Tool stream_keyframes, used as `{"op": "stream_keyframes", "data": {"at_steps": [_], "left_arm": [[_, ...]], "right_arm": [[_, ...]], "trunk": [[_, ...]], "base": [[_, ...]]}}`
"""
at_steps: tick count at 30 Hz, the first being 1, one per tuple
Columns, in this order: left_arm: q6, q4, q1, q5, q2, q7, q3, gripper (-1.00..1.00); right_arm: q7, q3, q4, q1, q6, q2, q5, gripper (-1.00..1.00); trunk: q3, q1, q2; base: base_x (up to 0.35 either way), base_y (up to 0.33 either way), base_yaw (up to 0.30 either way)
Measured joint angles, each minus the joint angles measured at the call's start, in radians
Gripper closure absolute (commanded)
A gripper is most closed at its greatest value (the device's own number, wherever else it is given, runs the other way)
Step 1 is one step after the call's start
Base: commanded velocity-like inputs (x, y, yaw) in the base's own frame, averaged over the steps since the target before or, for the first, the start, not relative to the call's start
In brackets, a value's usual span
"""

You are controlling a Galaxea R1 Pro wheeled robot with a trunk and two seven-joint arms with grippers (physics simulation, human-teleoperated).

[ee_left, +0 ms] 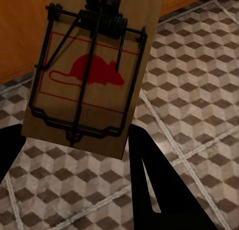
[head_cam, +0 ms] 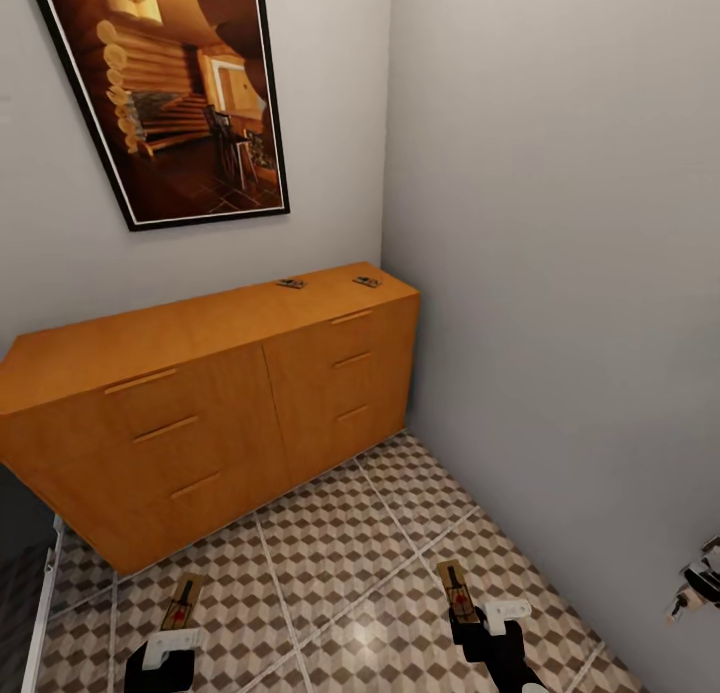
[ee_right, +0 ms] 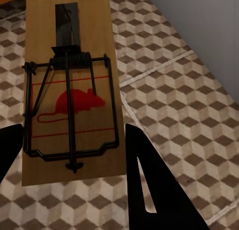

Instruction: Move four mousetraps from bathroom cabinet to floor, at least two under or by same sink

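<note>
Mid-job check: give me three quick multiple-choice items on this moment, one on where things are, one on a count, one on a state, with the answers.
1. Where do the two mousetraps not held by the robot lie?
A. on the tiled floor
B. on top of the cabinet, near its end by the side wall
C. inside an open drawer

2. How many drawer fronts does the cabinet show?
A. four
B. six
C. eight

3. What is the left gripper doing?
A. hanging open
B. gripping a drawer handle
C. holding a mousetrap between its fingers

Answers: B, one trap and another rest on the cabinet top; B, two columns of three handles; C, the left gripper carries a mousetrap above the floor.
</note>
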Motion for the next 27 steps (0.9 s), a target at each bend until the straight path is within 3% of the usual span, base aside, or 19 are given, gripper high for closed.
{"op": "stream_keyframes", "data": {"at_steps": [27], "left_arm": [[0.001, 0.000, 0.000, 0.000, -0.003, 0.000, -0.002, 1.00]], "right_arm": [[0.000, -0.001, 0.000, 0.000, 0.000, 0.000, 0.000, 1.00]], "trunk": [[0.043, 0.000, 0.000]], "base": [[0.000, 0.000, 0.000]]}}
